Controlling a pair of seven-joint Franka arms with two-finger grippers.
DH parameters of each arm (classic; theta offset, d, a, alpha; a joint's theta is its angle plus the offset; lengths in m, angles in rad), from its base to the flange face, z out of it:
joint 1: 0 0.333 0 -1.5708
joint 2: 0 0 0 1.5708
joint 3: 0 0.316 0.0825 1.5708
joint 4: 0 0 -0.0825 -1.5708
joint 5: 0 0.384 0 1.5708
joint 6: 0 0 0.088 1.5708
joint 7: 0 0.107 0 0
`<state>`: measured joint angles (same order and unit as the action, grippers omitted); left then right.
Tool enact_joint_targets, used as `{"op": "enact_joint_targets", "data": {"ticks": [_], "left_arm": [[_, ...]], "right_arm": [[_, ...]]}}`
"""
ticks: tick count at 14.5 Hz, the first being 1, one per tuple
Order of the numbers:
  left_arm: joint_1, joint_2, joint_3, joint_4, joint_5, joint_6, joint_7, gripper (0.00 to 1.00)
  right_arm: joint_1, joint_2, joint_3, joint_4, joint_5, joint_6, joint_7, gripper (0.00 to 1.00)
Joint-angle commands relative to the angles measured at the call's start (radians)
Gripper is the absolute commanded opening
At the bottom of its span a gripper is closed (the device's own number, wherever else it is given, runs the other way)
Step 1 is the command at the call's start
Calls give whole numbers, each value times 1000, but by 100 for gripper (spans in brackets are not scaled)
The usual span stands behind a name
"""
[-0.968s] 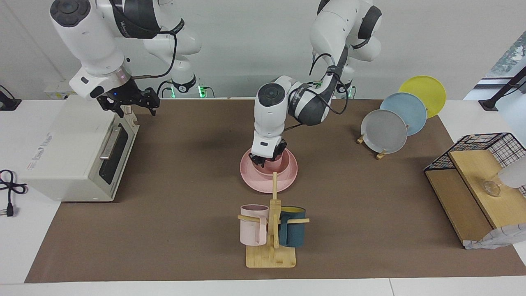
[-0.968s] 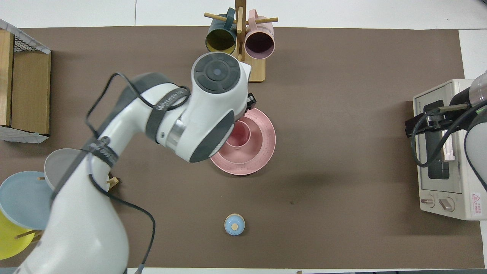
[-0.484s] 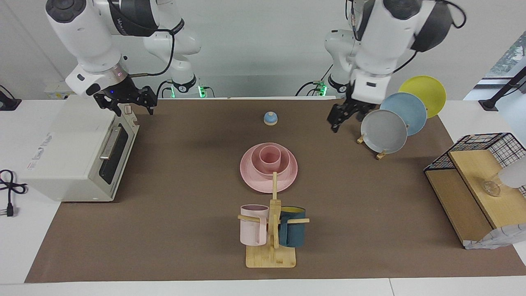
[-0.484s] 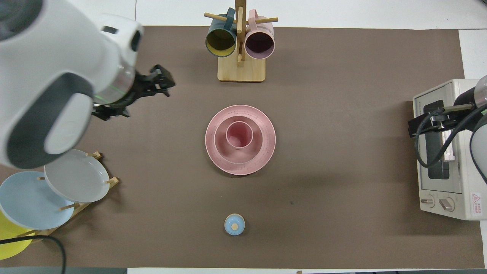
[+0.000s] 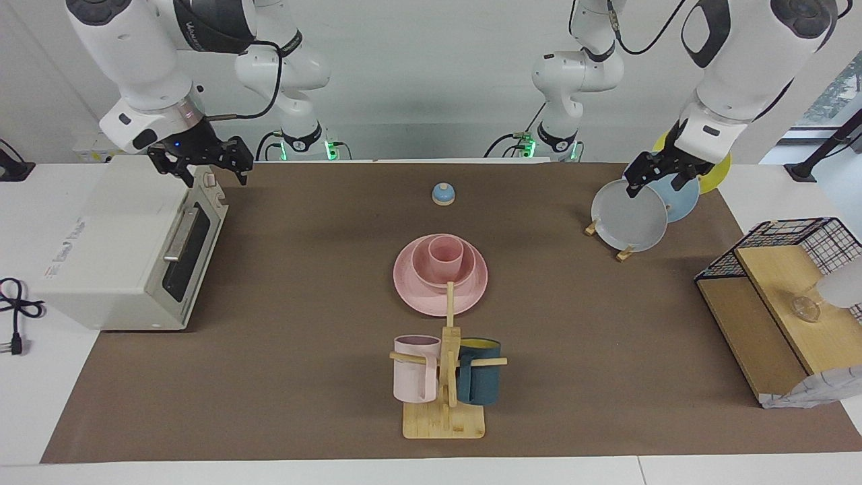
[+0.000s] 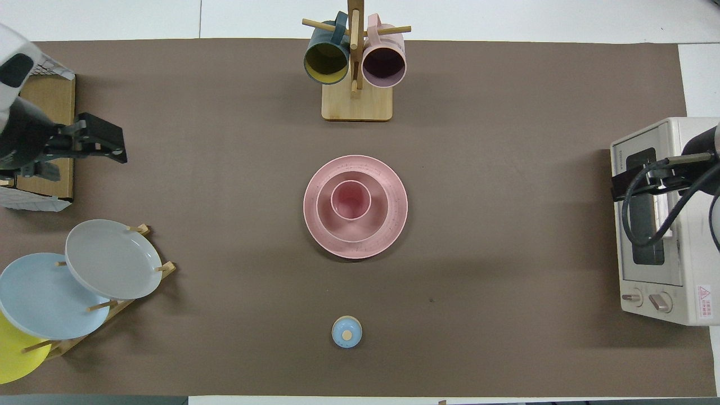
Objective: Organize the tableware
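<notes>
Left jaws (image 5: 658,176) now withdrawn from pink stack (image 5: 440,273)

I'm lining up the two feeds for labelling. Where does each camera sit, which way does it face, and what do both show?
Facing view: high across the table, looking at the robots; both arms show, partly cut off at the top, left claw over the plate rack, right claw over the toaster oven.
Overhead view: above the robots' end, looking steeply down; only the claws and wrists show at the edges.
Shared: pink plate holding bowl and cup, mug stand.
</notes>
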<state>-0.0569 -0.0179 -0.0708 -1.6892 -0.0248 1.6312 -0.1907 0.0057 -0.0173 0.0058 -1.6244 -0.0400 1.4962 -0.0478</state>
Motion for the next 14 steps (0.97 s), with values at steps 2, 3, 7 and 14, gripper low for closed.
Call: {"op": "enact_joint_targets", "data": {"ticks": [2,3,7,14], "left_arm": [[3,-65,-3,-74,-1,73,43,100],[5,-57,5,-61,-1,59,43,100],[22,2,6,110,0,-144,45,100],[22,-22,0,100,8,-185,66,100]], "right_arm": [[-15,-16,8,-14,0,-2,-18,100],[-15,-16,8,-14,0,-2,-18,100],[-15,-16,8,-14,0,-2,-18,100],[-15,-16,8,-14,0,-2,-18,100]]}}
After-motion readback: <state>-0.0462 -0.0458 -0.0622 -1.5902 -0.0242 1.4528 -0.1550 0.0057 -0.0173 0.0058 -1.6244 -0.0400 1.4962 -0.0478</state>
